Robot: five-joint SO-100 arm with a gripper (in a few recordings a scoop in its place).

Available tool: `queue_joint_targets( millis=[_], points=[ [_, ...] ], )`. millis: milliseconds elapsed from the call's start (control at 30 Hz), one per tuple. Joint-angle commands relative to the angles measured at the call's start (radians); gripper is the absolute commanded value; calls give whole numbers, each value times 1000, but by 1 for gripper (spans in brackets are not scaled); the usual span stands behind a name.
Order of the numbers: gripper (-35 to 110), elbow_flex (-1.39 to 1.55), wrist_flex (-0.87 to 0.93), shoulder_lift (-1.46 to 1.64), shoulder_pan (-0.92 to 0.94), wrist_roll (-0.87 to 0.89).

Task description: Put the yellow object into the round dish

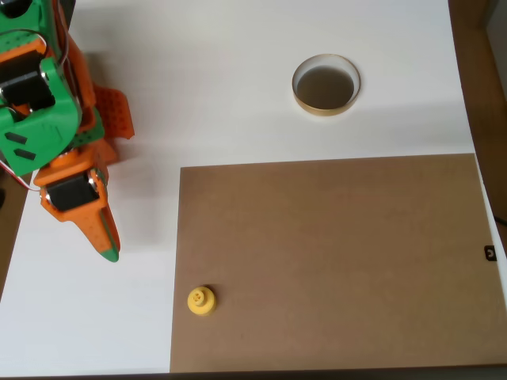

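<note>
The yellow object [201,300], a small disc with a knob on top, stands near the left edge of a brown board in the overhead view. The round dish [325,85] with its tan rim and dark inside rests on the white table at the upper middle, far from the yellow piece. My green and orange gripper [108,249] points down-right over the white table at the left, above and left of the yellow object. Its fingers lie together in one tapered tip and hold nothing.
A brown board [333,261] covers the lower right of the white table [222,79]. A dark strip runs along the table's right edge, with a small black tag [490,253] at the board's right side.
</note>
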Motion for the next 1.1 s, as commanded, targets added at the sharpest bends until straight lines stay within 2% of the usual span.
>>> queue_joint_targets(
  millis=[0,133,200,567,800,1067],
  points=[
    [3,-15,5,17,6,-12],
    [4,-15,3,17,6,-15],
    [5,-11,-11,17,20,-95],
    [23,-120,-28,18,86,-98],
    [27,-265,-25,3,0,-126],
    [27,-518,-51,-383,-34,-78]
  ],
)
